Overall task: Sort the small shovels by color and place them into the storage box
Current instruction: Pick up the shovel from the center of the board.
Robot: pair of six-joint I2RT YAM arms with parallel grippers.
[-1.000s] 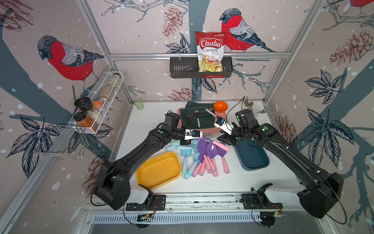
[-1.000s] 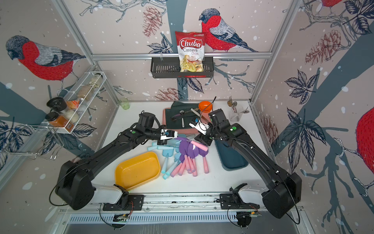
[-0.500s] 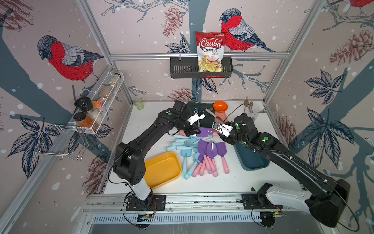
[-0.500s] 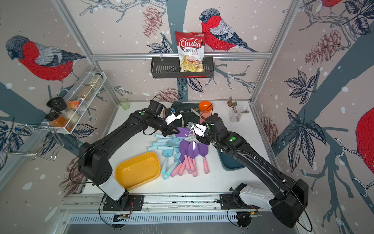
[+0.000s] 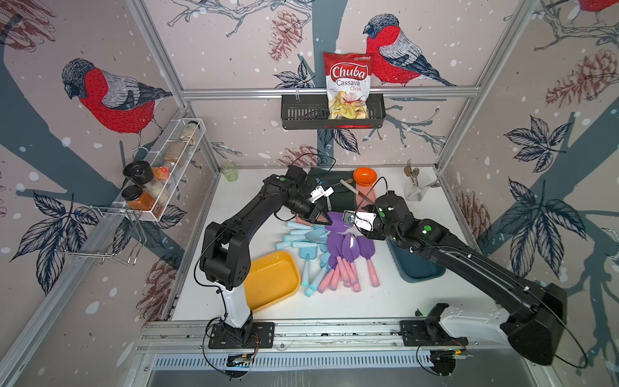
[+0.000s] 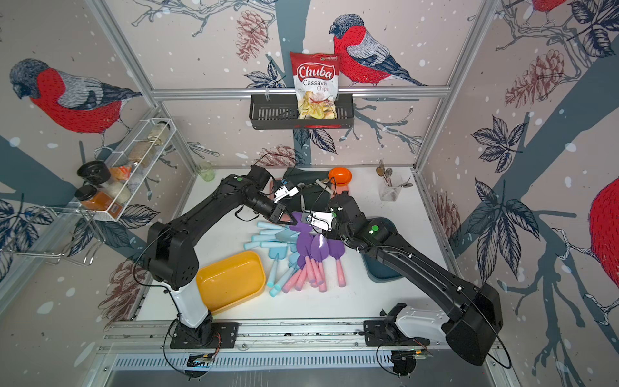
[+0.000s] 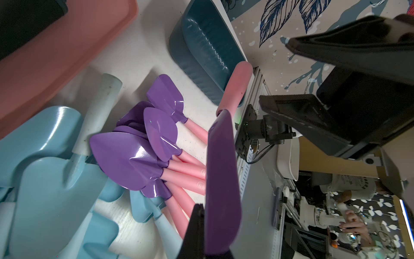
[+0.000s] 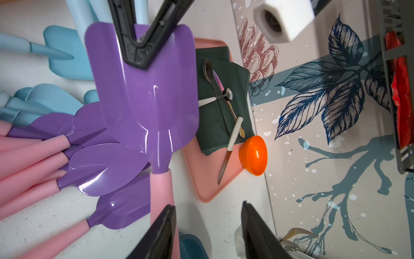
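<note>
left fingers point(image 8: 122, 29) clenched on the blade's end of a purple shovel point(image 8: 145, 101) with a pink handle, holding it up off the counter point(image 5: 385, 301) just above the pile point(image 5: 348, 248) of blue and purple shovels. right fingers point(image 8: 156, 235) spread apart at the handle's tip, not gripping it. yellow box point(image 5: 271, 281) and teal box point(image 5: 418, 268) flank the pile.

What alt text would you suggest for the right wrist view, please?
The left gripper, fingers shut, pinches the blade of a purple shovel, whose pink handle points toward the right gripper, fingers open. Other purple shovels and blue shovels lie on the table beside a pink tray.
</note>
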